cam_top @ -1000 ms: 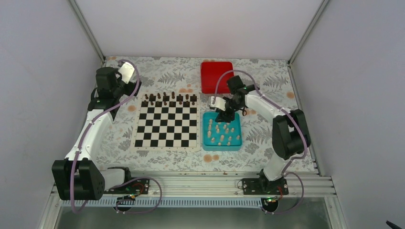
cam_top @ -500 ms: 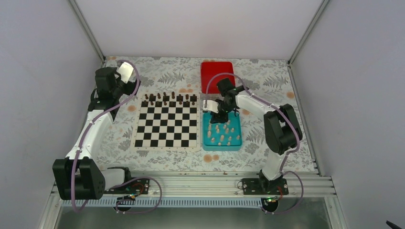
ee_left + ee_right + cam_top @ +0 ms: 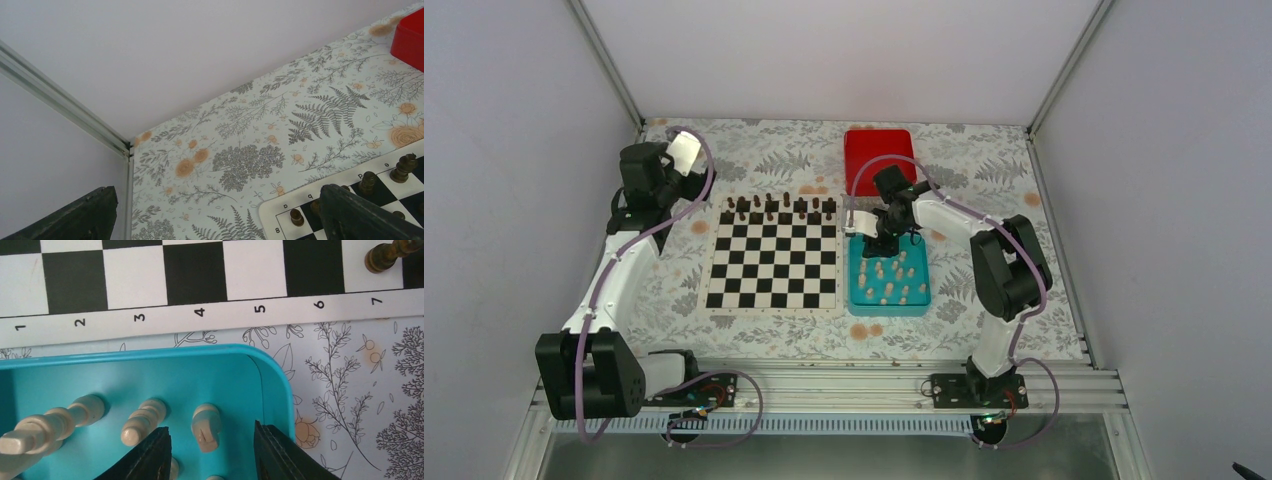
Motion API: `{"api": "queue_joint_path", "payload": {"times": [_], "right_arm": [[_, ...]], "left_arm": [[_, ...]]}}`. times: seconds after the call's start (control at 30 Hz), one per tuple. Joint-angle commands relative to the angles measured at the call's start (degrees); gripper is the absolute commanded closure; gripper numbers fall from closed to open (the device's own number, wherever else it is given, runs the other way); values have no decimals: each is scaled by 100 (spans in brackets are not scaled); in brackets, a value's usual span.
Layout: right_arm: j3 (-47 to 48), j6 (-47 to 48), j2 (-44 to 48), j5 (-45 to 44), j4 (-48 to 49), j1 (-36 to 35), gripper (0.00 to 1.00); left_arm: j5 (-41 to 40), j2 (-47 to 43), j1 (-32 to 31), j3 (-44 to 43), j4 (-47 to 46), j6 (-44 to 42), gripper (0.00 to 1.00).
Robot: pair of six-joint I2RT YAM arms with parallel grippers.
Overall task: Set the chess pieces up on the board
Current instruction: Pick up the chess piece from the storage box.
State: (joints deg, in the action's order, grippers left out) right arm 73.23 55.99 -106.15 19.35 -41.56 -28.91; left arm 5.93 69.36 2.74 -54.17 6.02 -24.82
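Teal tray (image 3: 889,308) sits on table (image 3: 754,335) just R of board (image 3: 774,265), toward the table's R edge. It holds the pale chess pieces (image 3: 890,280), a dozen-plus, loosely scattered. Kinds are too small to tell from the top cam.

Red box (image 3: 879,160) is at the table's far edge, beyond the tray; contents not visible.

Board carries dark chessmen (image 3: 779,207) along its far edge.

R gripper (image 3: 212,455) is low in the tray's far-L corner. Jaws are partly spread, straddling one pale piece (image 3: 206,427) w/ gaps both sides, not touching. Pieces nearer the frame bottom are cut off by it. R arm hides the tray's far rim from the top cam.

L gripper (image 3: 215,227) is spread wide and empty, by the board's far-L corner. Its fingers (image 3: 365,215) are cut off by the frame, and one covers part of the board corner.
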Motion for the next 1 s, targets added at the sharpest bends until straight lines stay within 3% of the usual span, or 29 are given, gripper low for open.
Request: {"api": "queue_joint_path", "payload": {"times": [0.0,0.3,0.53,0.73,0.97], "right_arm": [[-28,-59,-79,-63,225,-91,56],[-59,-114,-221,-95,254,-125,62],[-165,-174,-139,-232,254,-150,71],[-211,-198,-54,-280,232,-157,84],[24,-261,338,-93,-16,-187,90]], "left_arm": [[189,-72,25,46,-98,24,0],[293,-49,33,80,-40,-47,0],[407,-46,31,90,-31,-41,0],[500,-37,33,87,-35,-33,0],[492,-99,33,113,-42,-48,0]]}}
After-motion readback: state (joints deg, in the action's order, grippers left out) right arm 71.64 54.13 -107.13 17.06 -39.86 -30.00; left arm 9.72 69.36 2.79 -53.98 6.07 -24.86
